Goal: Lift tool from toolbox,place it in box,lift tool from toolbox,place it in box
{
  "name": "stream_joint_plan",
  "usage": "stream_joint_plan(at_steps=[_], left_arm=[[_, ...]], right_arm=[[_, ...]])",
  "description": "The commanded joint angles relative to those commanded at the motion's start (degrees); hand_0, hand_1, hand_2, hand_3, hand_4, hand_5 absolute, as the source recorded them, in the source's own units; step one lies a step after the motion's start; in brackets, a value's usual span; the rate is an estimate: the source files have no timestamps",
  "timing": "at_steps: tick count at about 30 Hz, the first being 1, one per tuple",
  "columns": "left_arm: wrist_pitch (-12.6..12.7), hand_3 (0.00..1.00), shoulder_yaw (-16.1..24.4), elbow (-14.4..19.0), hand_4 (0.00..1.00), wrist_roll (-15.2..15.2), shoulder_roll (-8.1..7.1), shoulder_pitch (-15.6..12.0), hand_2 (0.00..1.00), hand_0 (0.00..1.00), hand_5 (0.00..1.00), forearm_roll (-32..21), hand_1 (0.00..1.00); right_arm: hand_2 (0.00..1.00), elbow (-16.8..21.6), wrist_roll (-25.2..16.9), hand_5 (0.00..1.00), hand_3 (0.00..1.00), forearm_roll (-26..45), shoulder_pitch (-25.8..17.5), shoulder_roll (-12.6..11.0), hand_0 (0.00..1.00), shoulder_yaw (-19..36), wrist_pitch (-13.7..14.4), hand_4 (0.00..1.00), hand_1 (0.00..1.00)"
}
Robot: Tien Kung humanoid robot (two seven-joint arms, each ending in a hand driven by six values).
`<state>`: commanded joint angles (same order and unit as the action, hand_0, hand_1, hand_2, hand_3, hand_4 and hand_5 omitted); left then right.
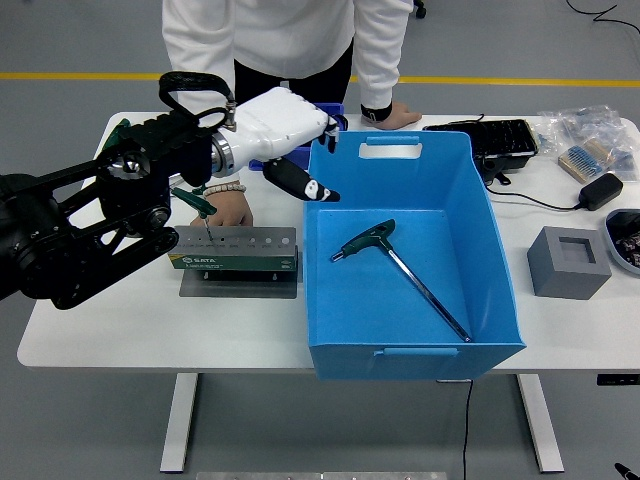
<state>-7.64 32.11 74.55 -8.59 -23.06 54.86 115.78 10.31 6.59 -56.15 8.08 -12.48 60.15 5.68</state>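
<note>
Box [480, 230] smooth blue plastic; tool [400, 270] shiny metal shaft; table [560, 330] matt white.

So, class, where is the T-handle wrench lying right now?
In the head view the T-handle wrench lies on the floor of the blue box right of centre, its green handle toward the rack and its shaft angled toward the near right corner.
</note>
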Motion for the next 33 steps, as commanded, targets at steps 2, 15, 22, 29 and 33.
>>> stream_joint_plan(at_steps=[2, 15, 22, 29, 33], left_arm=[[0.15, 0.614, 0.14, -1.57, 0.917, 0.34, -0.52, -0.70, 0.684, 0.646, 0.782, 0.11, 0.673], [-2.56, 0.495, -3.96, -6.41, 0.903, -0.31, -3.01, -4.52, 0.663, 0.698, 0.833, 4.25, 0.670], [-6.04, 0.419, -7.02, -6.60, 0.902, -1.85, -3.32, -4.58, 0.570, 0.727, 0.854, 3.95, 0.634], [-7.10, 0.403, -9.24, -6.96, 0.903, -2.27, -3.04, -4.30, 0.525, 0.735, 0.876, 4.61, 0.610], [-7.43, 0.403, -9.18, -6.95, 0.903, -2.54, -3.12, -4.29, 0.525, 0.735, 0.876, 4.97, 0.610]], right_arm=[[0.716, 0.00, 0.00, 0.803, 0.653, -0.08, 0.09, -0.01, 0.731, 0.13, 0.00, 0.913, 0.667], [0.716, 0.00, 0.07, 0.803, 0.651, -0.07, -0.09, 0.05, 0.732, 0.17, 0.02, 0.912, 0.667], [0.716, 0.00, 0.07, 0.802, 0.652, -0.40, -0.08, 0.13, 0.732, 0.50, -0.01, 0.912, 0.667], [0.716, 0.00, 0.04, 0.802, 0.652, -0.21, -0.08, 0.23, 0.731, 0.31, -0.04, 0.913, 0.667], [0.716, 0.00, 0.08, 0.802, 0.652, -0.15, -0.19, 0.19, 0.731, 0.23, -0.02, 0.913, 0.667]])
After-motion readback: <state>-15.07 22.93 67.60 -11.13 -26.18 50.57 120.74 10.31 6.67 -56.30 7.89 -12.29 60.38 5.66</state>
